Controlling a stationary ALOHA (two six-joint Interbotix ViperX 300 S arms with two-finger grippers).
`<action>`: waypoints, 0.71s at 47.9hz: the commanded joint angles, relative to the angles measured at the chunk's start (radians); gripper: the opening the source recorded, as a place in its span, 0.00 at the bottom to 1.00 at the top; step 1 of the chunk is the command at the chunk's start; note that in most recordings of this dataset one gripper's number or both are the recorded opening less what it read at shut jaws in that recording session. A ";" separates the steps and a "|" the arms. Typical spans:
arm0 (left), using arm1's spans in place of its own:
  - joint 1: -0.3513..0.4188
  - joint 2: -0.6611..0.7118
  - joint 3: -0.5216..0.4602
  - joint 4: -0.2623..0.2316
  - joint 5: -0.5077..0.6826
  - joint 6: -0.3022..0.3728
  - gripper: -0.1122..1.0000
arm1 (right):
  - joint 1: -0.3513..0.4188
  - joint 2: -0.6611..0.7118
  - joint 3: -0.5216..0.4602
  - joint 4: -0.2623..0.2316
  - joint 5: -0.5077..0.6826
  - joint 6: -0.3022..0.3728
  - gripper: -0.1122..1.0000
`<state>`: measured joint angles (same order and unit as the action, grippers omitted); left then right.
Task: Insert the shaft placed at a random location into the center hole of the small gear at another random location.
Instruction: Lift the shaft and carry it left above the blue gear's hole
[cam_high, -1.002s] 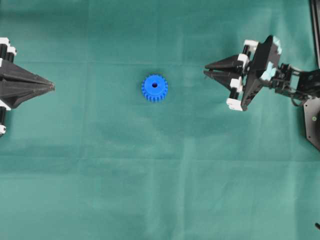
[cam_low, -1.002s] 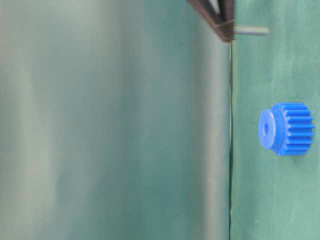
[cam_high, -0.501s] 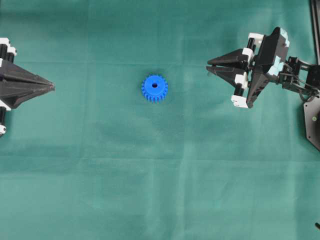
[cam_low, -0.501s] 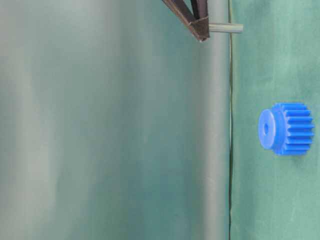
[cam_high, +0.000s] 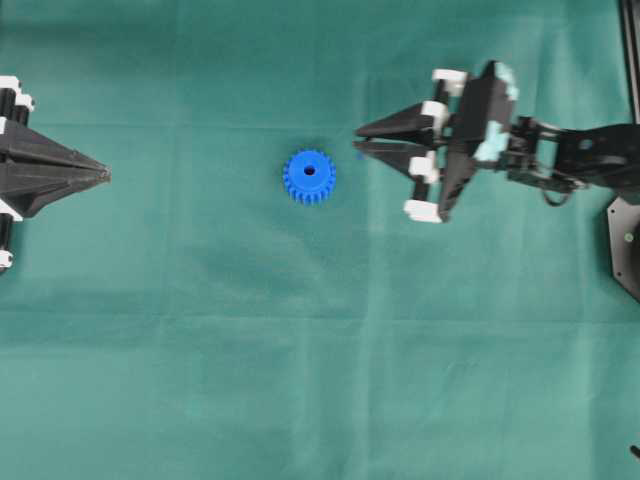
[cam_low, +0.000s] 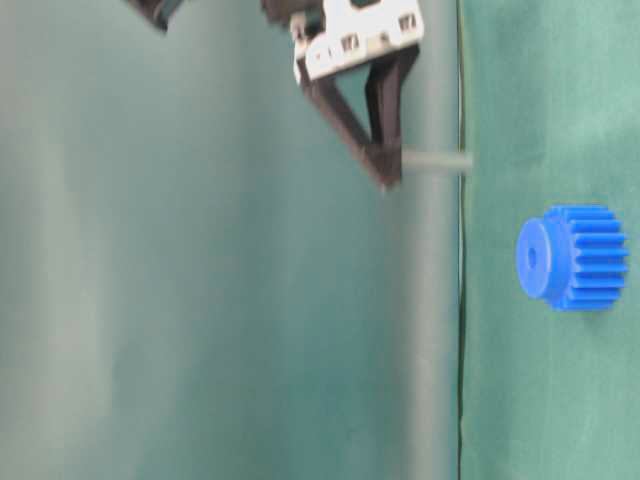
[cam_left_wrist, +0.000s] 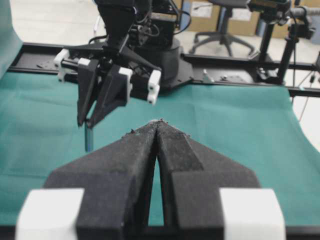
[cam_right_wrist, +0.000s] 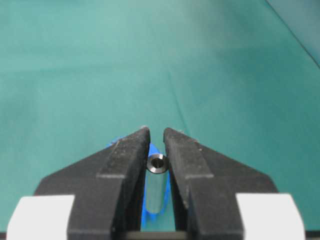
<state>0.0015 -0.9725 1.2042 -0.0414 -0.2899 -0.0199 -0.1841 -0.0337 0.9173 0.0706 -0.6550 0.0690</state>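
The small gear (cam_high: 309, 177), bright blue, lies flat on the green cloth with its center hole (cam_high: 309, 170) facing up. It also shows in the table-level view, gear (cam_low: 575, 257) and hole (cam_low: 531, 257). My right gripper (cam_high: 360, 141) hangs in the air just right of the gear, shut on the shaft (cam_right_wrist: 157, 172). The shaft (cam_low: 437, 160) points down from the fingertips, its lower end higher than the gear's hub and off to one side. Blue of the gear (cam_right_wrist: 154, 148) peeks between the right fingers. My left gripper (cam_high: 105, 174) rests shut and empty at the far left.
Green cloth (cam_high: 320, 350) covers the whole table. In the left wrist view the right arm's base (cam_left_wrist: 165, 55) and a black frame rail (cam_left_wrist: 240, 75) stand at the far edge of the cloth, with an office chair beyond.
My right gripper has risen and travelled left toward the gear, carrying the shaft. The gear and the left gripper have stayed put.
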 joint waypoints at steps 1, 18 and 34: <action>0.000 0.008 -0.008 -0.002 -0.006 0.002 0.09 | 0.014 0.018 -0.071 -0.009 0.006 -0.003 0.32; 0.000 0.008 -0.008 -0.002 -0.006 0.002 0.09 | 0.023 0.106 -0.209 -0.034 0.078 -0.003 0.32; 0.002 0.008 -0.008 -0.002 -0.006 0.002 0.10 | 0.023 0.130 -0.202 -0.031 0.081 -0.002 0.32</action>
<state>0.0015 -0.9725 1.2057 -0.0414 -0.2899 -0.0199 -0.1641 0.0997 0.7302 0.0399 -0.5691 0.0675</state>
